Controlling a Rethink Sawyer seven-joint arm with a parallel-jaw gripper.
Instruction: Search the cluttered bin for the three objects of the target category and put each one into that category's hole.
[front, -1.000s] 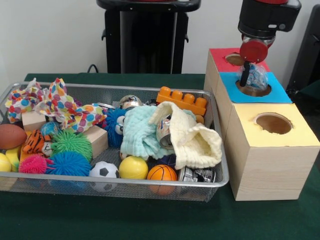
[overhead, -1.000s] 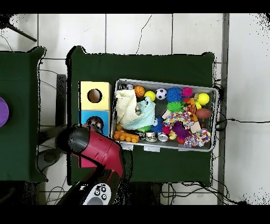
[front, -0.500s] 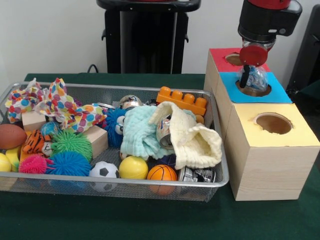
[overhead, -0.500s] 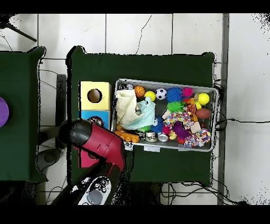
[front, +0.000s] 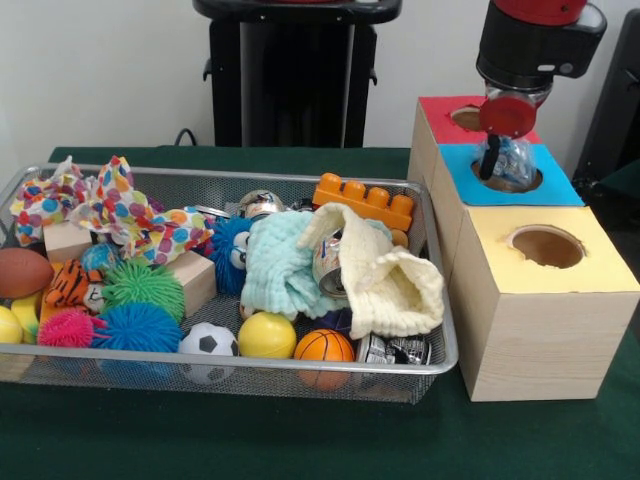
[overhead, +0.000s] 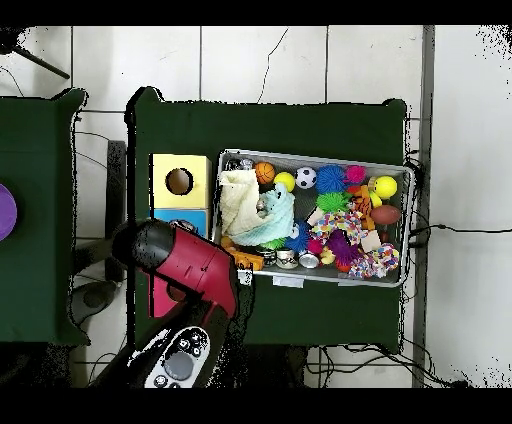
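My gripper (front: 505, 158) hangs over the round hole (front: 512, 184) of the blue-topped box (front: 560, 186). It is shut on a crushed clear plastic bottle (front: 514, 156) with blue print, whose lower end is at the hole's rim. One dark finger (front: 487, 158) shows on the bottle's left. The silver wire-mesh bin (front: 230, 365) stands left of the boxes, full of toys and cloths. No other plastic bottle shows in it. In the overhead view my red arm (overhead: 185, 265) covers the gripper and most of the blue box.
A red-topped box (front: 440, 110) stands behind the blue one and a yellow-topped box (front: 545, 300) in front. The bin holds metal cans (front: 392, 350), a pale cloth (front: 400, 285), a teal cloth (front: 280, 265), an orange brick (front: 365, 200), balls and wooden blocks.
The gripper with the bottle has stayed at about the same height over the blue box's hole. In the overhead view the arm has shifted to cover more of the blue box.
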